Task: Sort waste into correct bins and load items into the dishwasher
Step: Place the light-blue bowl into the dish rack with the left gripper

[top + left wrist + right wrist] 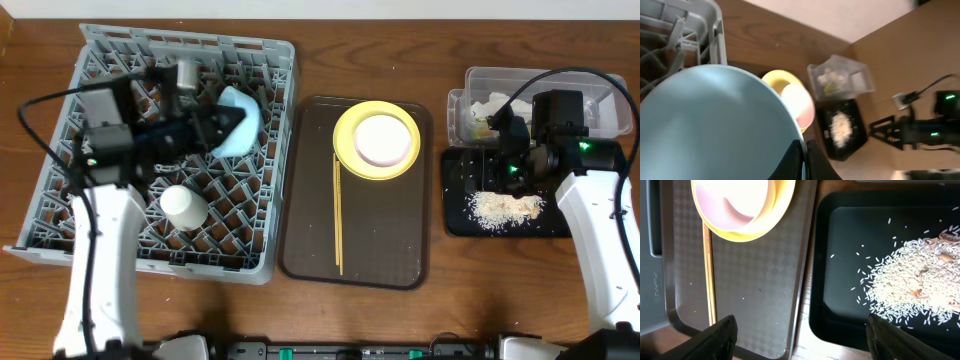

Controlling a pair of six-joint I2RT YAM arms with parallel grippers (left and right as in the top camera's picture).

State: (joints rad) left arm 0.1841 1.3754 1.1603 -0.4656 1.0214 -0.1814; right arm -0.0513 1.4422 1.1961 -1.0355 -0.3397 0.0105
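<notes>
My left gripper is shut on the rim of the light blue bowl and holds it tilted over the grey dish rack; the bowl fills the left wrist view. A small white cup stands in the rack. The cream-white bowl sits on the yellow plate on the brown tray, with the chopsticks beside it. My right gripper is open and empty, above the gap between the brown tray and the black tray. Rice grains lie on the black tray. The clear tub holds white napkin.
The brown serving tray lies between the rack and the black tray. A metal cylinder on my left arm is above the rack near the back. Cables run over both arms. In the right wrist view, loose grains are scattered across the black tray.
</notes>
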